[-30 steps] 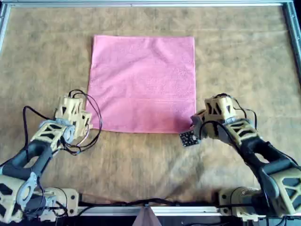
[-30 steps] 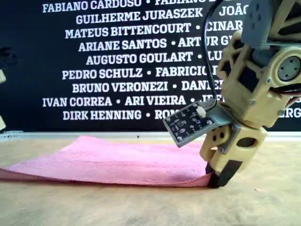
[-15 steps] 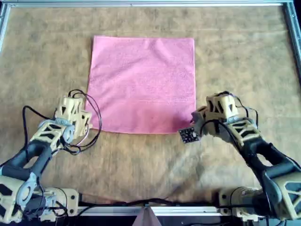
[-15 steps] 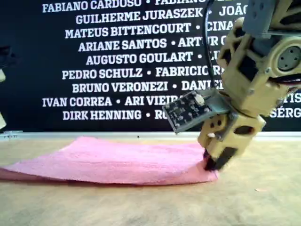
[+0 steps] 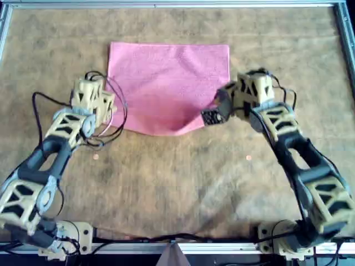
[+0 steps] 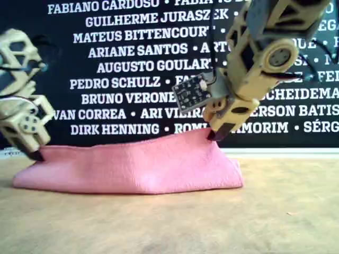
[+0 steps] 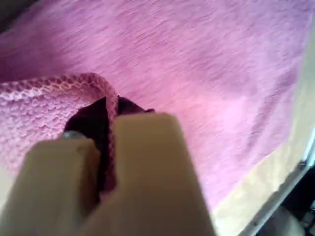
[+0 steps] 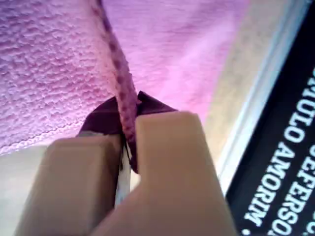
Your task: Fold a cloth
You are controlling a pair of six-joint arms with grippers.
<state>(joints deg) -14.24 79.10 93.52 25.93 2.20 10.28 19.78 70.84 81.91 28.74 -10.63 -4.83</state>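
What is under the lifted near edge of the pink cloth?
In the exterior view, the cloth doubles over its own flat part on the brown table. Both tools, left and right, pinch its corners. Anything inside the fold is hidden.

You get soft, even light from above in the overhead view, with only a faint shadow under the raised near fold of the plain pink fuzzy cloth [image 5: 168, 83]. Your exterior view is sharp on the white lettering, with a thin shadow along the cloth's base. Both wrist views are blurred up close: the tan gripper fingers [image 7: 147, 182] are out of focus, and the pink looks washed towards purple
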